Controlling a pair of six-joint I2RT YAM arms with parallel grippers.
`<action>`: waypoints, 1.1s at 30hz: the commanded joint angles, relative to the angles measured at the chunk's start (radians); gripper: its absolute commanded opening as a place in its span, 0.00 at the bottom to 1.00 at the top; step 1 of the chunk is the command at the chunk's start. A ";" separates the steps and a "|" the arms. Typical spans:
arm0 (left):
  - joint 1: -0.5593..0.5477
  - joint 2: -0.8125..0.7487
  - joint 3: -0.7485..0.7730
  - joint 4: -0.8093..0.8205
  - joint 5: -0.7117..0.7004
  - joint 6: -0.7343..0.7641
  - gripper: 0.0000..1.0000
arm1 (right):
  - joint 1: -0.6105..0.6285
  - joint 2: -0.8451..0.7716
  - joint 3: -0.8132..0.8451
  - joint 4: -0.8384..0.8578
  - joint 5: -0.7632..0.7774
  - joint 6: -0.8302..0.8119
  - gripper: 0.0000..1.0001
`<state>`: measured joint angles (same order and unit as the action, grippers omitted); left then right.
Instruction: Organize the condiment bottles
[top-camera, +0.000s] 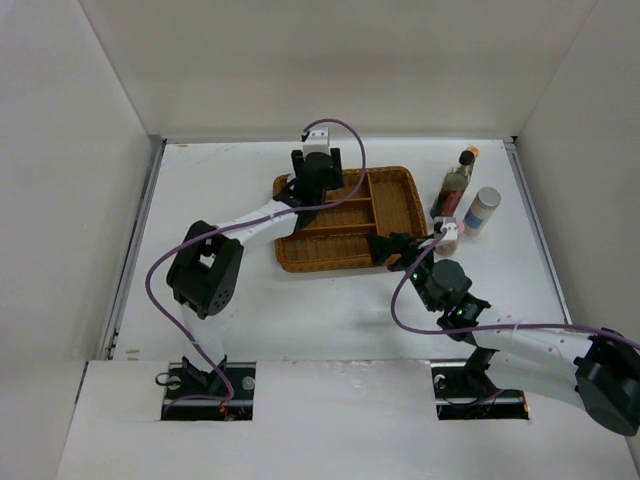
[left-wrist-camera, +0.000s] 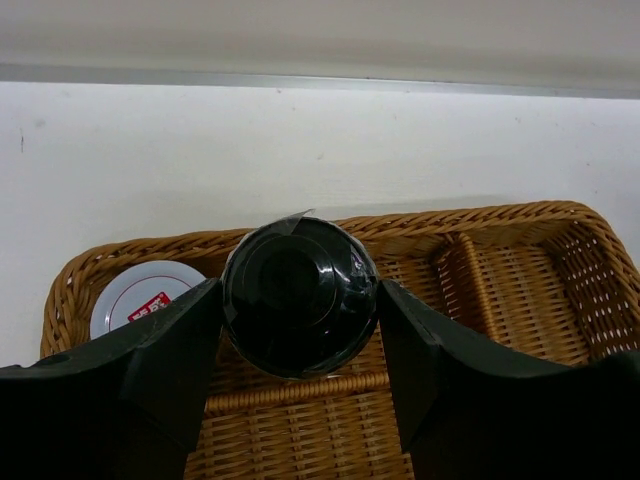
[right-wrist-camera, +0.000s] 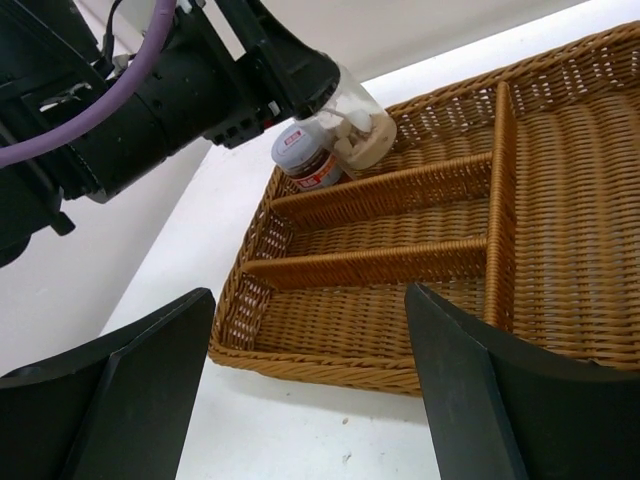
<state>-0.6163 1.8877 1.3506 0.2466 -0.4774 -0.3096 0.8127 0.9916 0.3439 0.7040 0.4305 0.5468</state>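
Observation:
My left gripper (left-wrist-camera: 298, 300) is shut on the black-capped bottle (left-wrist-camera: 298, 280), holding it over the far left compartment of the wicker tray (left-wrist-camera: 500, 290). A white-lidded jar (left-wrist-camera: 140, 300) stands in that same compartment, just left of the held bottle. In the right wrist view the held bottle (right-wrist-camera: 355, 125) shows clear with pale contents, beside the jar (right-wrist-camera: 305, 160). My right gripper (right-wrist-camera: 310, 300) is open and empty, hovering at the tray's near edge. On the table right of the tray stand a yellow-capped dark bottle (top-camera: 462, 165), a white-blue cylinder (top-camera: 482, 211) and a pink-capped one (top-camera: 449, 233).
The tray (top-camera: 400, 190) has long slots on the left and a wide compartment on the right. White walls close in the table at the back and on both sides. The left arm's purple cable (top-camera: 352, 160) loops over the tray.

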 joint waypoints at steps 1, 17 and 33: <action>-0.007 -0.023 0.044 0.105 -0.004 0.004 0.38 | -0.005 -0.004 0.001 0.014 0.016 0.007 0.84; 0.011 0.073 -0.030 0.141 0.003 0.010 0.60 | -0.014 0.008 0.003 0.009 0.017 0.007 0.90; -0.052 -0.231 -0.099 0.230 0.088 0.018 1.00 | -0.001 -0.077 0.026 -0.072 0.077 -0.019 0.80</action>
<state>-0.6468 1.7741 1.2819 0.3771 -0.4164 -0.3016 0.8062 0.9558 0.3443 0.6521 0.4706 0.5316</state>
